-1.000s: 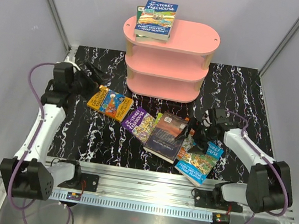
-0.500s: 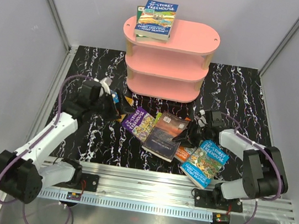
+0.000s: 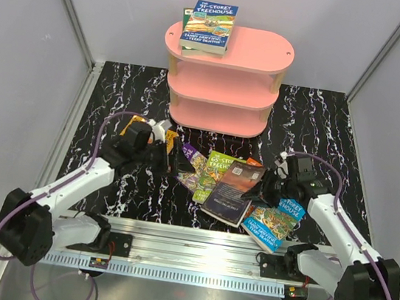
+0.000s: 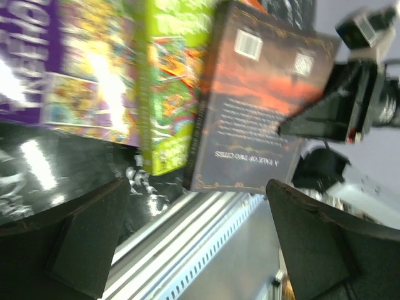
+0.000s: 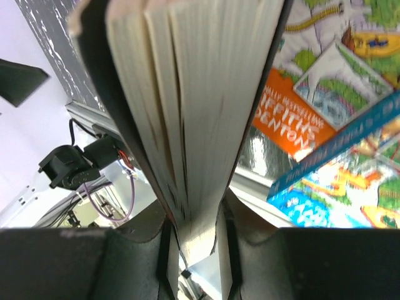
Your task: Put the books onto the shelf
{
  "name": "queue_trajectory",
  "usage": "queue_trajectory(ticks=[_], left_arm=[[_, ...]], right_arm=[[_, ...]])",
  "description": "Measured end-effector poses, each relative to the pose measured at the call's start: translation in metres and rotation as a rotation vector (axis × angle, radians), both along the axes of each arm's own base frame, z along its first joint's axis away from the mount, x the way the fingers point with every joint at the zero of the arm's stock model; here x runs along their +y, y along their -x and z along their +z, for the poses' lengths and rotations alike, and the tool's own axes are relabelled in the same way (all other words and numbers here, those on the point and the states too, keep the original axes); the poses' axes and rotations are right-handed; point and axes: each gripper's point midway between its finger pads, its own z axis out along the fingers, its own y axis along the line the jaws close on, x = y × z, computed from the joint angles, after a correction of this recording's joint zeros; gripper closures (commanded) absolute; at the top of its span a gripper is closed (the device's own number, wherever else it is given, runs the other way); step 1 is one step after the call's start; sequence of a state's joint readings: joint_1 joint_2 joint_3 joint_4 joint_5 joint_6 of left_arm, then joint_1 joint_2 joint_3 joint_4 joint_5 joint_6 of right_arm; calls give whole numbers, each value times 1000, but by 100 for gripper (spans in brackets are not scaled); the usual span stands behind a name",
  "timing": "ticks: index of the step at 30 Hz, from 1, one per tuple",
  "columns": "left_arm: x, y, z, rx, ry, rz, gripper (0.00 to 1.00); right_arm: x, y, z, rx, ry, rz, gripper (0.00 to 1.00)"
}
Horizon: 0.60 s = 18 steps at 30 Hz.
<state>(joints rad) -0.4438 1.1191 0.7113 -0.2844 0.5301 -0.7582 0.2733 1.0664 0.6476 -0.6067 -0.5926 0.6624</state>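
Observation:
The pink shelf (image 3: 225, 79) stands at the back with two books (image 3: 208, 26) stacked on its top board. On the black table lie a purple book (image 3: 192, 162), a green book (image 3: 221, 162) and a blue book (image 3: 273, 221). An orange book (image 3: 137, 121) shows behind my left arm. My right gripper (image 3: 265, 190) is shut on the right edge of a dark book (image 3: 233, 189), which is tilted up; its page edges (image 5: 194, 94) fan out above that gripper (image 5: 194, 215). My left gripper (image 3: 176, 160) hangs open (image 4: 200, 240) over the purple book (image 4: 62, 62), facing the dark book (image 4: 262, 106).
Grey walls close in the table on three sides. A metal rail (image 3: 195, 239) runs along the near edge, close to the dark and blue books. Another orange cover (image 5: 297, 115) lies under the blue book (image 5: 350, 187). The lower two shelf boards (image 3: 220, 115) hold nothing.
My left arm has swung right from the table's left side to the purple book, still open. My right gripper closed on the dark book and drew it back, uncovering the green book.

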Motion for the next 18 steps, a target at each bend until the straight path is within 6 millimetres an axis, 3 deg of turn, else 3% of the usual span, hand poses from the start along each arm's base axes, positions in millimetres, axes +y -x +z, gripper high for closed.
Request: queue_trajectory(ticks=[7, 18], left_arm=[[-51, 27, 11, -50, 128, -209, 5], [-57, 24, 29, -51, 100, -168, 2]], right_arm=[[3, -3, 25, 11, -25, -37, 100], [28, -42, 80, 6, -212, -147, 100]])
